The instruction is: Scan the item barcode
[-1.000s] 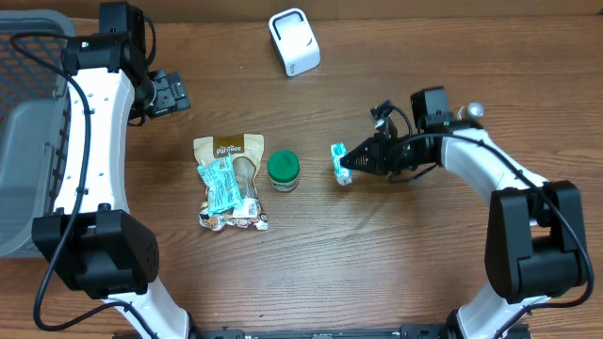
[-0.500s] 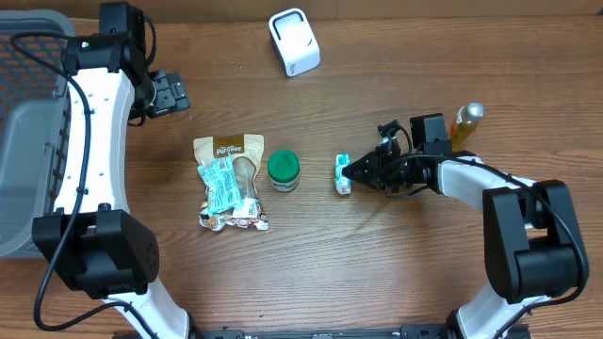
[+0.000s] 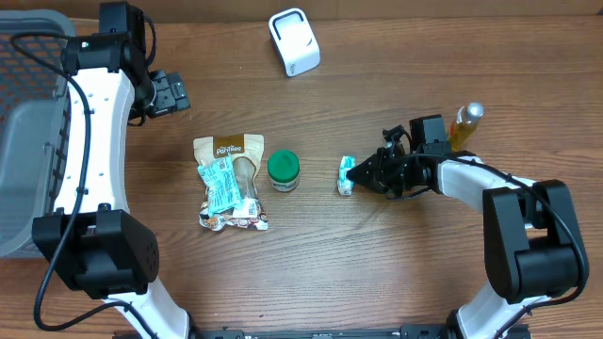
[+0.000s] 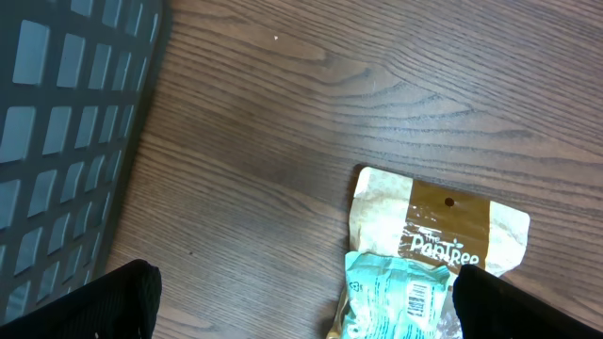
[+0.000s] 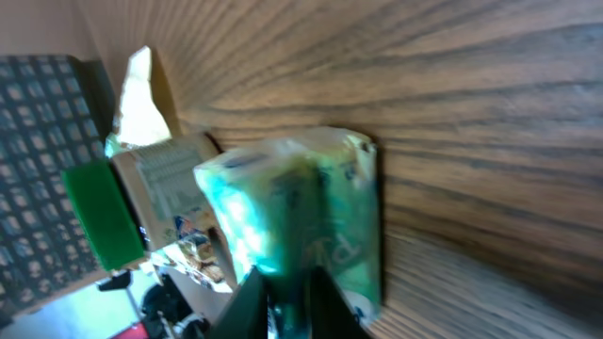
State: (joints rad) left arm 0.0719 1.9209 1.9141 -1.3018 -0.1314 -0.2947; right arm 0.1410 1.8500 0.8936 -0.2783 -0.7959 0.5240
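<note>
Lying flat on the tabletop (image 3: 396, 268) beside the green jar (image 3: 284, 170), the teal packet (image 3: 346, 176) has its long axis pointing away from the robot, across the right gripper (image 3: 356, 172). Those nearly closed jaws touch its edge, probably letting it go; a grip I cannot confirm. The left gripper (image 3: 181, 94) hovers aside, jaws wide, empty.

teal-white packet (image 3: 346, 175) centre-right; white scanner (image 3: 294, 41) at far edge
</note>
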